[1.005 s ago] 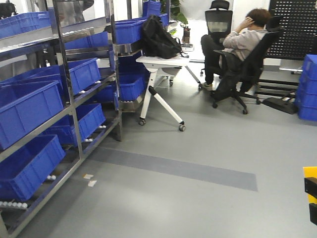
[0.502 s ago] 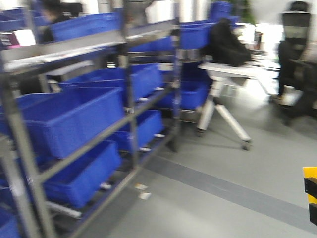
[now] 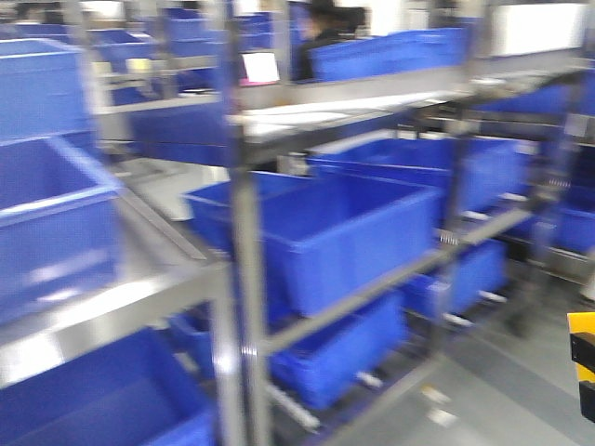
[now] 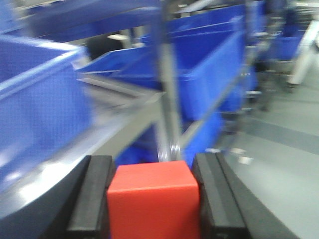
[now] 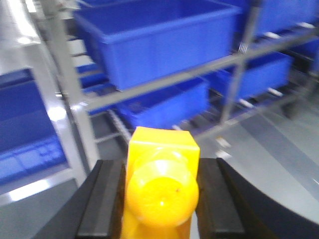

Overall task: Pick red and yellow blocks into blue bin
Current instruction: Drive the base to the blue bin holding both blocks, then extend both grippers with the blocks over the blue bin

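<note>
Left gripper (image 4: 152, 196) pinches the red block (image 4: 152, 209) between both pads; right gripper (image 5: 160, 199) clamps the yellow block (image 5: 162, 149) the same way. Blue bin (image 3: 344, 237) sits on the steel rack (image 3: 244, 307) shelf ahead, well apart from both blocks. Front view is motion-blurred.

Blue bins (image 3: 344, 232) on metal rack (image 3: 246, 307)

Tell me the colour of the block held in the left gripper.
The block is red, seen best in the left wrist view.
</note>
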Robot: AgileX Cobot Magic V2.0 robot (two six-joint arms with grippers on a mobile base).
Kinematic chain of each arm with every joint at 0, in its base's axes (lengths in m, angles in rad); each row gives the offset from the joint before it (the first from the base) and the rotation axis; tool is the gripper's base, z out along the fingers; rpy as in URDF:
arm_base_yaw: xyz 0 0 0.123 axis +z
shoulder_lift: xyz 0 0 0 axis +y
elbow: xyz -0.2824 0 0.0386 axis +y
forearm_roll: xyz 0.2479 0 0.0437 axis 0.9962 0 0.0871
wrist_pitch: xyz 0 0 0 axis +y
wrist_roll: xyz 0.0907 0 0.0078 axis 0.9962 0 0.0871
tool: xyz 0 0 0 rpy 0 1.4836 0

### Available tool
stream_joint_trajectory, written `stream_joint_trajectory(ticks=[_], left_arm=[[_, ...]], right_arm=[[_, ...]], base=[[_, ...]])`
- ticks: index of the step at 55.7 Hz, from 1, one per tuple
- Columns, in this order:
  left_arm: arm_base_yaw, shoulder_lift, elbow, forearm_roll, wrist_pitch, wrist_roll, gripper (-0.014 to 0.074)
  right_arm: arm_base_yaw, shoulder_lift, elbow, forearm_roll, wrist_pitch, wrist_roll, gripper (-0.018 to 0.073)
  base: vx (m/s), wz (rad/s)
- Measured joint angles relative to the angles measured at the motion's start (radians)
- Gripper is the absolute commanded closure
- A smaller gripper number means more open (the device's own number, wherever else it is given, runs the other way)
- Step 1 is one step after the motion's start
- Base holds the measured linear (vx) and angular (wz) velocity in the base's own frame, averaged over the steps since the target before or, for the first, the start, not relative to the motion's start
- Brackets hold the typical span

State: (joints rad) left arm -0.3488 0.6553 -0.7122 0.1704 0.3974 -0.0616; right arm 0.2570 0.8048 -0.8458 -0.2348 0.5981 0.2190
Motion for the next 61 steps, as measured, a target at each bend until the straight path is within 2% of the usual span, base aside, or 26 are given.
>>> stream_joint_trajectory(ticks=[33, 61], left_arm=[[0.0, 0.0, 0.0, 0.0, 0.0, 0.0, 0.0594], [0.0, 0.0, 0.0, 0.0, 0.0, 0.0, 0.0594]], right_arm=[[0.0, 0.0, 0.0, 0.0, 0.0, 0.0, 0.0568], [0.0, 0.0, 0.0, 0.0, 0.0, 0.0, 0.0568]], base=[[0.22, 0.56], [0.19, 0.31]])
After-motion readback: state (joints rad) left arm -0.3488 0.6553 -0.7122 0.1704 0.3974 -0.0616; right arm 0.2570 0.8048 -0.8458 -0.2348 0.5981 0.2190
